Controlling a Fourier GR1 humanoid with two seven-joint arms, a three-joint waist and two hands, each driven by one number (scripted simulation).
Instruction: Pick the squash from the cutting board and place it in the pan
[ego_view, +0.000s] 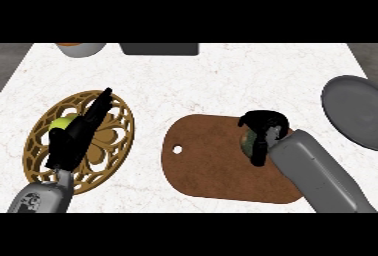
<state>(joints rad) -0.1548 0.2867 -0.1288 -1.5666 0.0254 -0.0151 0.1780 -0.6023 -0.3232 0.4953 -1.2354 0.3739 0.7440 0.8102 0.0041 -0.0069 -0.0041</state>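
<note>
Both our grey forearms come in from the lower edge, nearest to us. Our right hand (263, 131) sits over the right end of the brown cutting board (214, 160), fingers curled down round the squash (247, 140), of which only a dark greenish sliver shows under the palm; we read the hand as clamped on it. The squash looks to be on the board or barely off it, can't tell which. Our left hand (81, 130) lies w/ fingers straight and together over the round wooden trivet (111, 150) at left, beside a yellow-green ball-like item (60, 123), holding nothing. The grey pan (354, 112) is at the right edge of the white surface (221, 85), near the board but apart from it, partly cut off by the frame. A bowl (80, 49) and a dark slab (159, 48) sit at the far edge. Step in hand, as we judge it: the grasp, approx. done. Next we'd need to lift clear of the board, carry right and a bit away from us, then release over the pan's middle, not its rim.
</note>
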